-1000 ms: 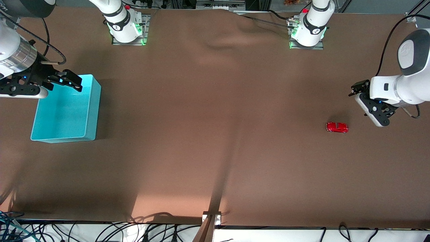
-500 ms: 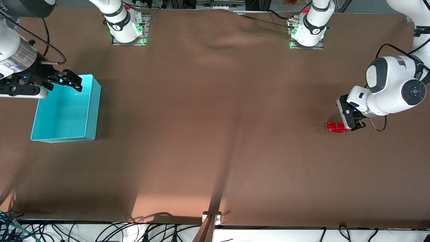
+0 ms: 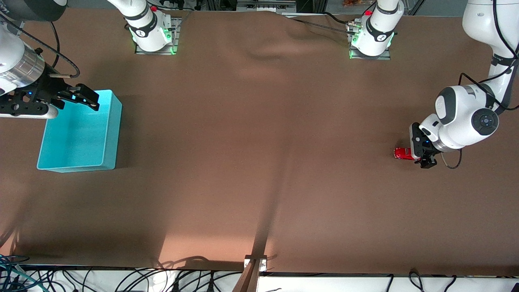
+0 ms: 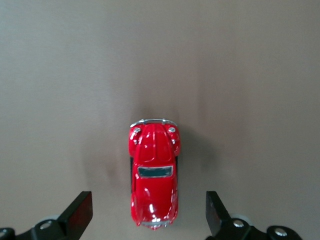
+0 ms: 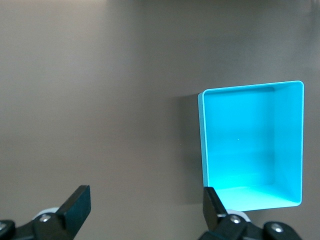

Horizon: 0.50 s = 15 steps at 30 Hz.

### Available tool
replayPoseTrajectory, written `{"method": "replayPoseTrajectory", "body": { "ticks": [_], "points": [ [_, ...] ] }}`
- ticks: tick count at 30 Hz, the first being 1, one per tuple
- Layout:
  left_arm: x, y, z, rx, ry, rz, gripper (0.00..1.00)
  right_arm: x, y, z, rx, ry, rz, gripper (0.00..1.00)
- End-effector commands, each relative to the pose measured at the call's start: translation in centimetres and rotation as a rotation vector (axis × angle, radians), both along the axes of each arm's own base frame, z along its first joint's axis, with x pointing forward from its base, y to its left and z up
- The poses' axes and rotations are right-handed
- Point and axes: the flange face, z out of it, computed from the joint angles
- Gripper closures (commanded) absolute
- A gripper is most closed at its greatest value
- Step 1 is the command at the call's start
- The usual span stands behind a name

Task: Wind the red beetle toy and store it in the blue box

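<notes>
Your left gripper [image 3: 421, 153] hangs low with fingers spread wide over the red beetle toy [image 3: 403, 153] resting on the tabletop [image 3: 259, 162] toward the left arm's end, while your right gripper [image 3: 77, 97] waits, also wide open, high up beside the blue box [image 3: 110, 134].

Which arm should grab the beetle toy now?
Left. The left gripper is open right over the red beetle toy, fingers either side. The right gripper waits open high up beside the blue box.
</notes>
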Motion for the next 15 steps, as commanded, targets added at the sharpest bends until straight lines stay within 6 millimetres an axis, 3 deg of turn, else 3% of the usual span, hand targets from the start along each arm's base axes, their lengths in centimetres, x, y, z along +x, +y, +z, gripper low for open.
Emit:
{"method": "replayPoseTrajectory", "body": {
  "ticks": [1,5,7,11,15],
  "points": [
    [-0.09,0.6,-1.51,0.005,0.014,-0.052,0.0,0.11,-0.06,0.61,0.017,0.004,-0.003,0.0],
    [0.25,0.57,-1.58,0.006,-0.016,-0.061,0.0,0.11,-0.15,0.54,0.017,0.006,-0.004,0.0],
    [0.27,0.48,-1.64,0.004,-0.018,-0.061,0.06,0.11,-0.15,0.54,0.017,0.006,-0.004,0.0],
    [0.35,0.49,-1.71,0.004,-0.018,-0.06,0.48,0.11,-0.06,0.61,0.017,0.004,-0.003,0.0],
    [0.35,0.49,-1.71,0.004,-0.018,-0.061,0.75,0.1,-0.06,0.54,0.017,0.006,-0.003,0.0]
  ]
}}
